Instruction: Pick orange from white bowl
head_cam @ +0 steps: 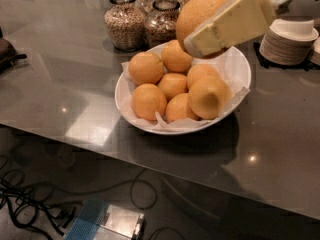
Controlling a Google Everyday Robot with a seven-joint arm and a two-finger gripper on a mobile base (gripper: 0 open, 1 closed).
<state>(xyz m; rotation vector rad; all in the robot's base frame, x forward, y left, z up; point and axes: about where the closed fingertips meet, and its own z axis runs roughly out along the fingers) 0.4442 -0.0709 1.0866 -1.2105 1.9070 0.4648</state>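
Note:
My gripper (210, 26) is shut on an orange (197, 11) and holds it up in the air above the back of the white bowl (239, 66). One cream finger (230, 24) lies across the front of the fruit; the other is hidden behind it. The white bowl sits on the grey counter, lined with crinkled white paper, and holds several more oranges (172, 86). The largest of these (209, 97) lies at the bowl's front right.
Two glass jars of grain (124, 20) stand behind the bowl. A stack of small white saucers (289, 41) stands at the right. A dark object (7, 51) lies at the left edge. Cables and a metal box (107, 221) lie on the floor in front.

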